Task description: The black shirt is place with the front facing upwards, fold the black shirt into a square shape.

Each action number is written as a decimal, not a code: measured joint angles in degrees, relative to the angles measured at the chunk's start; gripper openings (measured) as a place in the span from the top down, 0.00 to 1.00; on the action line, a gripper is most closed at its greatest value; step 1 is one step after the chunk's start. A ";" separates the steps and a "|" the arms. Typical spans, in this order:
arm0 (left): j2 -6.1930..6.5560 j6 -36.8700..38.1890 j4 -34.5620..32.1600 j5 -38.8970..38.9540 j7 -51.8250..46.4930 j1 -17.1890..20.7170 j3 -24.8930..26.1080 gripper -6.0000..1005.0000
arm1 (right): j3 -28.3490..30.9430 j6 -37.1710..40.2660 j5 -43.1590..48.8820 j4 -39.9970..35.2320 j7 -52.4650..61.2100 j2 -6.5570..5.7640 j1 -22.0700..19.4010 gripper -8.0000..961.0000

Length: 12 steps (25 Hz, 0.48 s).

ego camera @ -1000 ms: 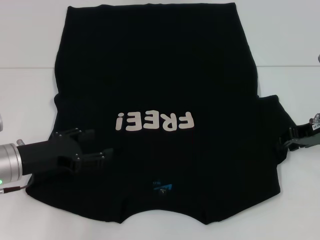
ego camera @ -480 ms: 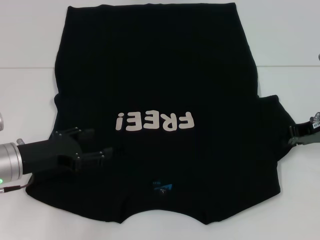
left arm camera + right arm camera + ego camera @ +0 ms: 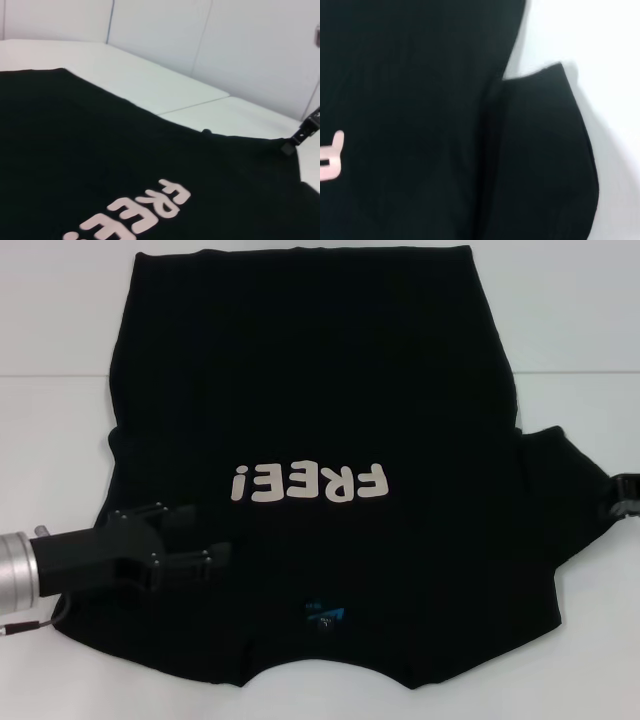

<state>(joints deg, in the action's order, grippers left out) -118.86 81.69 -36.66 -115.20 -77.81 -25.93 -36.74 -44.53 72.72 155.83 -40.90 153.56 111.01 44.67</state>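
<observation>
I see the black shirt (image 3: 320, 390) lying flat, front up, on the white table (image 3: 570, 320), collar nearest me at 6 o'clock. My left gripper (image 3: 205, 538) sits over the shirt's sleeve at 8 o'clock, fingers apart. My right gripper (image 3: 625, 495) is at 3 o'clock holding the other sleeve.

Left gripper (image 3: 195, 536) low at near left, fingers parted (right gripper (image 3: 625, 498) at far right edge).
</observation>
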 joint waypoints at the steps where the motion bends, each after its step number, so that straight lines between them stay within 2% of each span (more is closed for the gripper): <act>1: 0.25 0.75 0.18 0.01 0.00 0.00 0.23 0.17 | 0.83 0.49 -0.19 -0.68 -0.35 -0.11 -0.38 0.94; 6: 1.19 5.09 0.99 -0.17 0.30 0.00 0.13 0.17 | 3.46 3.38 -1.72 -5.28 -1.35 -0.59 -2.39 0.94; 12: 2.15 9.78 1.42 -0.55 0.80 -0.06 -2.97 0.17 | 4.86 6.36 -4.06 -12.15 -1.72 -1.16 -3.22 0.94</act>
<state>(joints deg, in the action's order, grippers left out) -116.71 91.47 -35.24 -115.75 -77.00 -26.00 -39.71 -39.67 79.08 151.77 -53.05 151.84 109.85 41.45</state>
